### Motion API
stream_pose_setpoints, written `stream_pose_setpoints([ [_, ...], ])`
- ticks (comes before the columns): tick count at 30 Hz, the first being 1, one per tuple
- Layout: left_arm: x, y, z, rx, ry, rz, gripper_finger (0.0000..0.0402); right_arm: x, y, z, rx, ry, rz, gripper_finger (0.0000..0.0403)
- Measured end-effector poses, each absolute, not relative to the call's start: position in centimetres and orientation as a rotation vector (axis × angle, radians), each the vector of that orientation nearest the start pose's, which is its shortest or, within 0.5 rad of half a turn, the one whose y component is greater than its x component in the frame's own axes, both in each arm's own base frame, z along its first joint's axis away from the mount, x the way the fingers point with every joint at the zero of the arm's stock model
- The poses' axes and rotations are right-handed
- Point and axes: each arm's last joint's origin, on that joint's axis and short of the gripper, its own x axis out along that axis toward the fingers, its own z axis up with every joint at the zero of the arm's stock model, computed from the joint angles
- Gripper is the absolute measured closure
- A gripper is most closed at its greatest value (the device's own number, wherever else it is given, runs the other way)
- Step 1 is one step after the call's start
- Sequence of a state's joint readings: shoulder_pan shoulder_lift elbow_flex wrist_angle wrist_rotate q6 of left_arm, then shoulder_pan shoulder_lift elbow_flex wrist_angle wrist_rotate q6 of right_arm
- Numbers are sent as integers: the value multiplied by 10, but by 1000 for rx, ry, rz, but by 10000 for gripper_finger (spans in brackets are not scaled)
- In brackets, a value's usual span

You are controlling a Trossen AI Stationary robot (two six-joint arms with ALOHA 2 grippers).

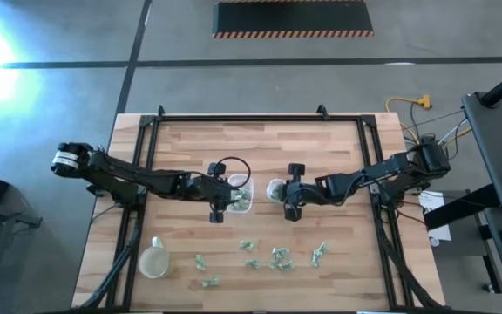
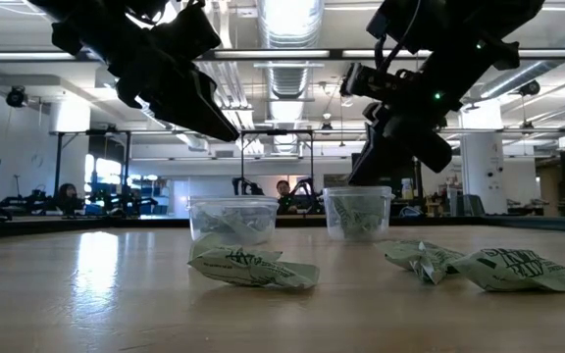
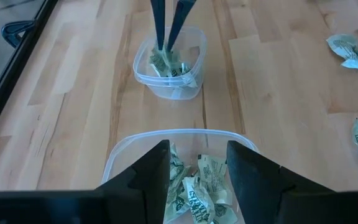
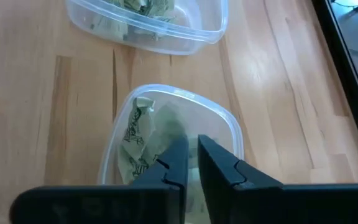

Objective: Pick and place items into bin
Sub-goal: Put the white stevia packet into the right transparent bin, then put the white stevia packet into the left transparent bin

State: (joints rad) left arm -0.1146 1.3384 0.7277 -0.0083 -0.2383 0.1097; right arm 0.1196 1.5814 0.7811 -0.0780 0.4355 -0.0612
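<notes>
Two small clear containers stand side by side mid-table, each holding pale-green and white wrapped pieces. My left gripper [image 3: 197,165] is open above the left container [image 1: 240,197], its fingers spread over the pieces inside. My right gripper [image 4: 191,149] reaches down toward the right container [image 1: 275,187], its fingers almost together above the wrapped pieces. Several more wrapped pieces [image 1: 268,256] lie loose on the wood toward the near edge; in the low view they [image 2: 253,267] rest flat in front of the containers. My right gripper holds nothing between its two fingertips [image 3: 161,43], coming from above and slanting down toward the right container [image 3: 169,74].
A round pale cup [image 1: 153,262] stands near the table's near-left corner. A black frame rail [image 1: 138,201] runs along the table's sides. Bare wood lies to the far side of the containers and on the near right. People sit far behind the table [image 2: 282,194].
</notes>
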Motion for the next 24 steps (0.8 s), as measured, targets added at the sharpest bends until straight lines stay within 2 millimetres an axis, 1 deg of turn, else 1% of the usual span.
stream_pose_setpoints([
  [8, 271, -24, 213, 215, 616, 86, 259, 295, 23, 162, -305, 865, -278, 304],
  [13, 271, -25, 213, 216, 616, 83, 259, 293, 26, 176, -319, 822, -263, 271],
  [16, 271, -28, 213, 219, 615, 74, 259, 290, 32, 188, -318, 777, -244, 264],
  [19, 272, -31, 216, 221, 607, 62, 259, 285, 41, 198, -324, 740, -215, 266],
  [24, 271, -43, 218, 216, 597, -24, 259, 270, 56, 207, -339, 757, -157, 275],
])
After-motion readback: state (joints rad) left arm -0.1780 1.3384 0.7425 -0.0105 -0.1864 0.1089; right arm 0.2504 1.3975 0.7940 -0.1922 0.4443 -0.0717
